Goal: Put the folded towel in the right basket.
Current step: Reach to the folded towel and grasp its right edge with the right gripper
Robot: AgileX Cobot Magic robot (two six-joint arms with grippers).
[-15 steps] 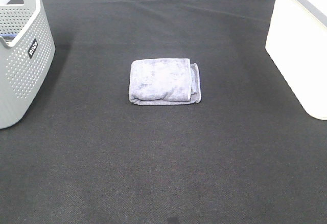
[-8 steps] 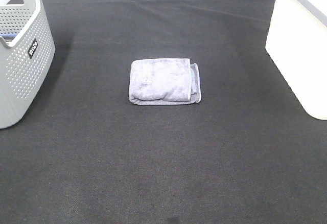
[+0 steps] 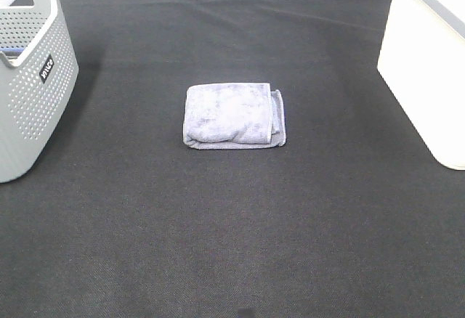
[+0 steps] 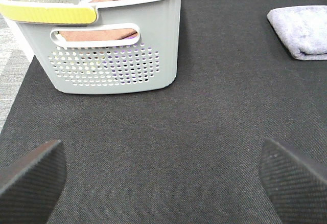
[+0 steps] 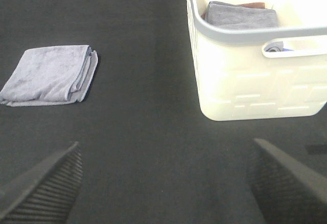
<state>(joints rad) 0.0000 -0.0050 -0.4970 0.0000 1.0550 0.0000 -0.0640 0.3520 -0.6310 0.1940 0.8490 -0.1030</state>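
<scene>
Folded towel (image 3: 234, 115) has not shifted over the last second and lies flat mid-bench (image 3: 218, 245), well apart from the right basket (image 3: 427, 71), while the left end effector (image 4: 162, 180) and right end effector (image 5: 164, 183) are both released and empty, so pickup is judged not yet begun.

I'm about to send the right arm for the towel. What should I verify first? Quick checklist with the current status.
1. Folded towel lies flat on the black mat, folds intact: ok.
2. Right gripper jaws spread wide, holding nothing: ok.
3. Mat between right gripper and towel free of obstacles: ok.
4. Right basket upright, top open: ok.
5. Room left above the grey cloth already inside it: cannot tell.
6. Left gripper open, near the grey basket, apart from the towel: ok.
</scene>
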